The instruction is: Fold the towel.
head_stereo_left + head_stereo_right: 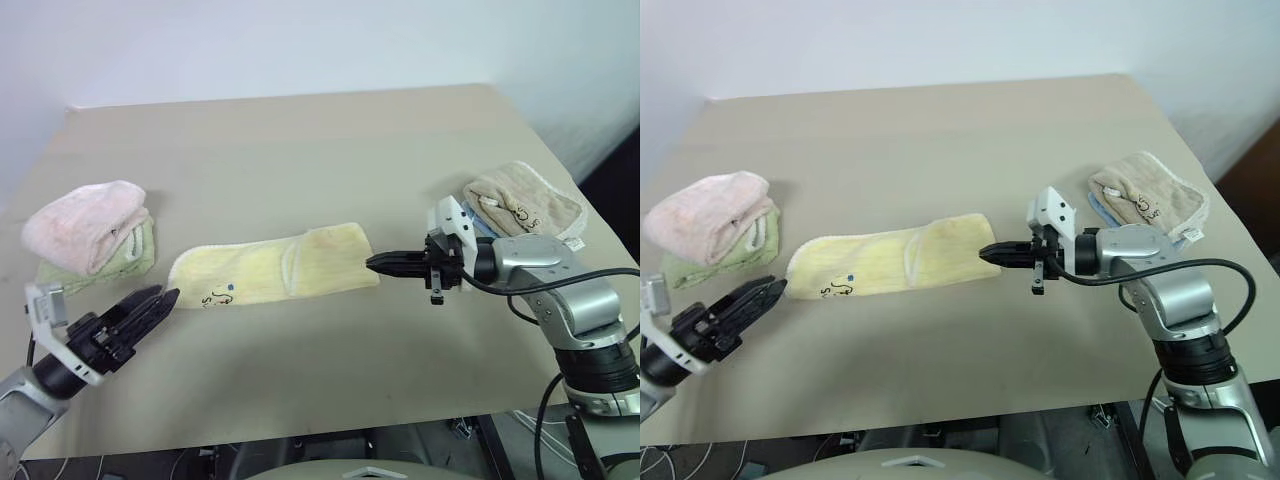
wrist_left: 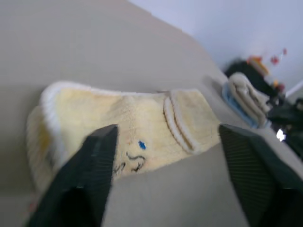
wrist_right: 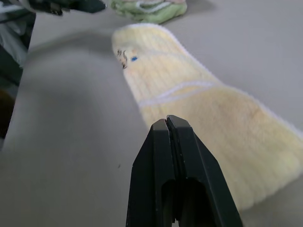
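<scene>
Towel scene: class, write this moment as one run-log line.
towel: folded strip, flat on table | left gripper: open, empty | right gripper: shut, empty

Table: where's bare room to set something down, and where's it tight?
Free: the table behind the yellow towel, back to the far edge, and the near strip in front of it. Crowded: pink-and-green stack at left, beige stack at right, left gripper and right gripper at the towel's ends.

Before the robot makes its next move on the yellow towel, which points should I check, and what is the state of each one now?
1. Towel lies flat on the table, folded into a long strip: ok.
2. Left gripper open, holding nothing: ok.
3. Right gripper shut, holding nothing: ok.
4. Both grippers clear of the towel: ok.
5. Pink towel and beige towel lie apart from it: ok.
6. Fold edges aligned: cannot tell.
</scene>
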Robot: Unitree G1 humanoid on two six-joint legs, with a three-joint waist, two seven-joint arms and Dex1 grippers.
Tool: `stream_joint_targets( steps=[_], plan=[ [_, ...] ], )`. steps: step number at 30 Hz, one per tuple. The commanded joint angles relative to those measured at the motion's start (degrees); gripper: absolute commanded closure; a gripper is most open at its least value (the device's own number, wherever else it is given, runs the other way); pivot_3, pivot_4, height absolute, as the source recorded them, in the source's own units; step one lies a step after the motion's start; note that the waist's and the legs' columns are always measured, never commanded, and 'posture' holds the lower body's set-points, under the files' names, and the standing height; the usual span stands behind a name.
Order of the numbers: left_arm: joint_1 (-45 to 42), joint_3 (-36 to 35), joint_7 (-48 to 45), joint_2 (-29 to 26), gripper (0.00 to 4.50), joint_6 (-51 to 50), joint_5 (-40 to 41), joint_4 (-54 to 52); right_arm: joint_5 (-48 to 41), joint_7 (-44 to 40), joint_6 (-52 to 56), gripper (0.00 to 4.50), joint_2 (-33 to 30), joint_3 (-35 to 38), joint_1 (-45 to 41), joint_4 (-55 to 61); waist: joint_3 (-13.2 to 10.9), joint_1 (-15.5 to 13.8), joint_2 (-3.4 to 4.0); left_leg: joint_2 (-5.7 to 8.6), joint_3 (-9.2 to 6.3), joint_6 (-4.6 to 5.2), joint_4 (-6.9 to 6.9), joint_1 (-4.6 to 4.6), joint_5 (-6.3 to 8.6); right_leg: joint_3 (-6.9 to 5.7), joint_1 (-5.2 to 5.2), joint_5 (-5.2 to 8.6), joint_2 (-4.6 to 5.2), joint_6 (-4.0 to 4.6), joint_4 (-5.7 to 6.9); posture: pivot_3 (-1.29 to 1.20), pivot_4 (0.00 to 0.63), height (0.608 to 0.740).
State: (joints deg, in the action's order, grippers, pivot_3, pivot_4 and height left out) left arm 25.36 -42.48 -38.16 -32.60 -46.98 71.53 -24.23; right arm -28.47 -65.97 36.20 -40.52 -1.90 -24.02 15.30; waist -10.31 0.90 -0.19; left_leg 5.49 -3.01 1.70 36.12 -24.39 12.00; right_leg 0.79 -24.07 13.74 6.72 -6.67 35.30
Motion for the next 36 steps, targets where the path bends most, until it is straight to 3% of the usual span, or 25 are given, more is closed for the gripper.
stream_joint_targets(
  steps=[1, 8, 19, 28, 36],
  plan=[
    [4.3, -2.0, 0.8, 1.2, 0.02, -2.1, 4.8, 1.3, -1.0, -0.4, -1.4, 4.5, -0.4, 0.9, -1.1, 0.0, 0.0, 0.0, 0.0, -0.02, 0.04, 0.0, -0.02, 0.0, 0.0, 0.0, 0.0, 0.0, 0.02, 0.01, -0.01, 0.0, 0.15, 0.728],
    [7.0, -0.2, 0.6, 3.6, 0.02, -3.2, 6.5, 8.1, -1.3, 0.5, -1.2, 4.5, 0.3, 0.3, -1.1, 0.9, 0.0, -0.4, -0.01, -0.04, 0.08, 0.05, -0.18, -0.15, 0.04, -0.05, -0.22, 0.03, 0.06, 0.08, -0.23, 0.0, 0.15, 0.728],
    [-1.7, 6.8, 8.6, 7.6, 0.02, -3.1, 6.1, 7.2, -2.5, 3.0, -0.1, 4.5, 1.4, -0.3, -0.6, 2.6, 0.0, -0.3, -0.03, -0.05, 0.12, 0.07, -0.18, -0.16, 0.06, -0.04, -0.22, 0.03, 0.08, 0.08, -0.24, 0.0, 0.15, 0.728],
    [-9.2, 11.6, 31.0, 9.6, 0.02, -4.2, 12.3, 3.2, -3.3, 5.0, 0.1, 4.5, 1.7, -0.4, 0.1, 3.5, 0.0, -1.7, -0.02, -0.04, 0.13, 0.07, -0.09, -0.11, 0.06, -0.03, -0.17, 0.01, 0.06, 0.08, -0.18, 0.0, 0.15, 0.728],
    [-15.8, 13.5, 45.4, 9.4, 0.02, -1.7, 19.2, 3.0, -3.1, 5.9, -0.8, 4.5, 2.7, -1.0, 0.6, 2.8, 0.1, -1.7, -0.01, -0.04, 0.11, 0.07, -0.02, -0.06, 0.05, -0.06, -0.12, 0.0, 0.02, 0.07, -0.1, 0.0, 0.15, 0.728]
  ],
)
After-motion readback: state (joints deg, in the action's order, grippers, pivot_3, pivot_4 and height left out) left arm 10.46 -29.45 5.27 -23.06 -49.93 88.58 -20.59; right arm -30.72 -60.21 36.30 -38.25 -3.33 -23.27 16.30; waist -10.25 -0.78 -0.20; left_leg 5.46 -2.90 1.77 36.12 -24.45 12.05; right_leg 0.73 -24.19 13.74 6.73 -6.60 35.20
